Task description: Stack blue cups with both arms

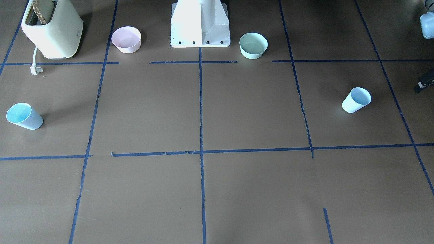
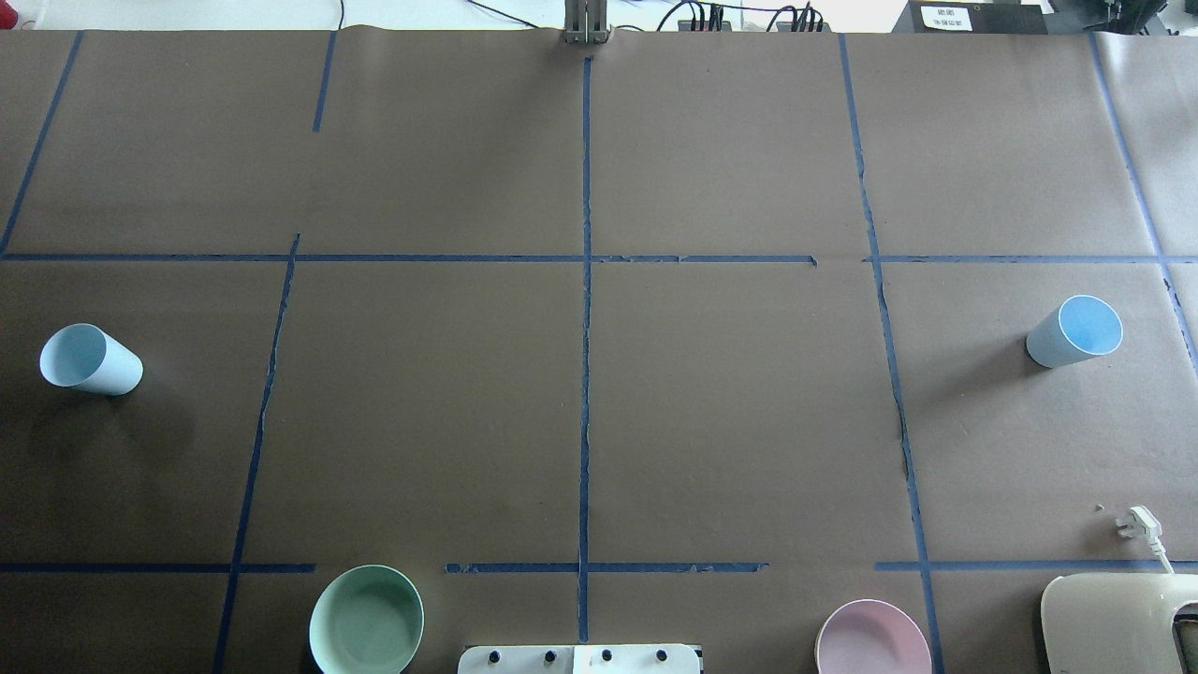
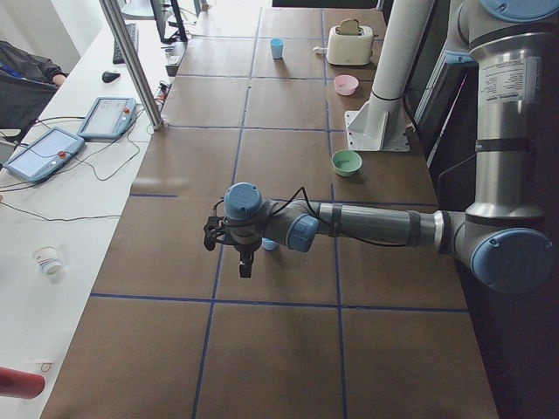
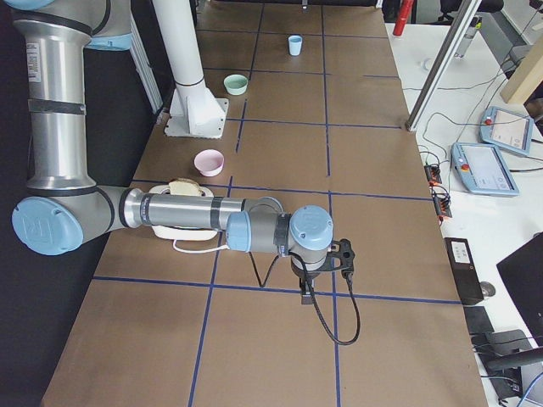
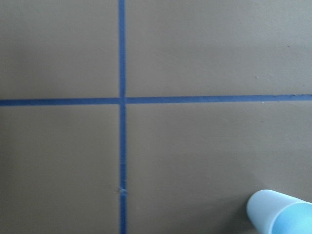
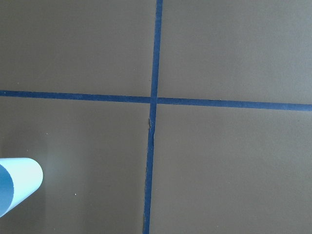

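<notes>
Jaw stance cannot be told on the left gripper point(image 3: 245, 269) or the right gripper point(image 4: 305, 294). The left blue cup point(image 2: 91, 359) stands near the left edge of the table point(image 2: 730, 412). The right blue cup point(image 2: 1074, 331) stands near its right edge, a wide stretch of tabletop between them.

Two blue cups point(image 1: 24, 116) point(image 1: 356, 100) well apart

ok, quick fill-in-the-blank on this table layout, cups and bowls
1. The small pale-blue plastic tumblers on the table number ___.
2. Both tumblers stand with their open mouths facing ___.
3. The wide plastic bowl nearest the cream toaster is coloured ___.
4. The other bowl, across the white square pedestal, is mint ___.

Missing words: two; up; pink; green.
</notes>
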{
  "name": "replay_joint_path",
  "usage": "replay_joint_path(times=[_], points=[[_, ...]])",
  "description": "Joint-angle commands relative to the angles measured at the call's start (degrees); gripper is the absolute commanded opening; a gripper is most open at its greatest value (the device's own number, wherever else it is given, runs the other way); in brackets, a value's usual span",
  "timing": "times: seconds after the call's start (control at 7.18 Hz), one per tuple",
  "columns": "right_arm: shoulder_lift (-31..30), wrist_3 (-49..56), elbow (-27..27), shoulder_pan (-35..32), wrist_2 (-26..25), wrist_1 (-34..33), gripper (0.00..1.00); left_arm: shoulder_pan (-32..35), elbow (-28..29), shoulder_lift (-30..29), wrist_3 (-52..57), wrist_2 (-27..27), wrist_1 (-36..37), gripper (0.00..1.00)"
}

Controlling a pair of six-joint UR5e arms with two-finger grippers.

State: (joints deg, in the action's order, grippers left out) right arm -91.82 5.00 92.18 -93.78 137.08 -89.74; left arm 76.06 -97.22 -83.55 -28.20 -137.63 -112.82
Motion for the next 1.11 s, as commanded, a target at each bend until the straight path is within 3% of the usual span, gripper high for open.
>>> replay_joint_path(times=[0.0, 0.28, 0.97], points=[[0.07, 0.0, 0.02, 0.0, 0.03, 0.0, 1.0, -5.91, 0.28, 1.02, -10.11, 1.48, -7.5, 1.0], [0.15, 0.0, 0.11, 0.0, 0.12, 0.0, 1.0, -9.51, 0.28, 1.02, -14.93, 5.42, -9.25, 1.0], [0.07, 0.0, 0.11, 0.0, 0.12, 0.0, 1.0, -16.11, 2.03, -0.03, -17.33, 5.62, -10.23, 1.0]])
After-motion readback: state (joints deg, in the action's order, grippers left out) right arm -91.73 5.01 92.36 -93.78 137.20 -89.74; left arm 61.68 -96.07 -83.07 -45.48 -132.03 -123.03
